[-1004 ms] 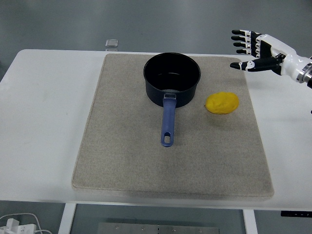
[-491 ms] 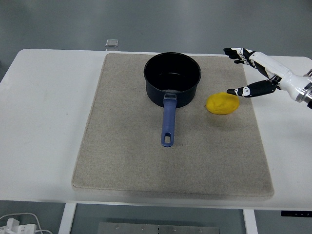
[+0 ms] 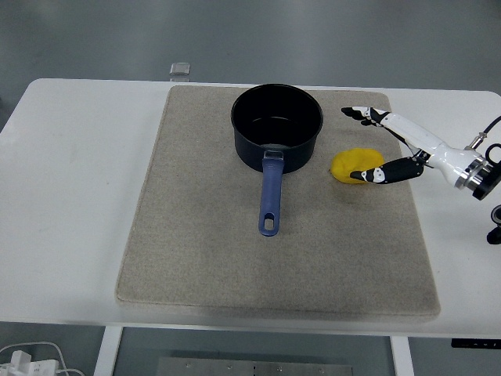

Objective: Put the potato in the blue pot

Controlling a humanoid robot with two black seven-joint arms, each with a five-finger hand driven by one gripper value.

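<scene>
My right hand point(image 3: 391, 145): fingers spread wide around the potato point(image 3: 356, 165), gripping nothing. Blue pot point(image 3: 276, 127): just left, on the mat point(image 3: 196, 235).

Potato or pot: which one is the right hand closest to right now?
The yellow potato. The open right hand brackets it, thumb across its near edge; the blue pot stands apart, further left on the mat.

- A lab or robot test bay rather than a home kitchen.
- The counter point(image 3: 70, 196) is a plain white slab on metal legs, standing on a bare grey floor point(image 3: 250, 35).
- A beige mat point(image 3: 196, 258) marks out a work area on it.
- White cables and a plug point(image 3: 23, 362) lie on the floor below the counter's near left corner.
</scene>
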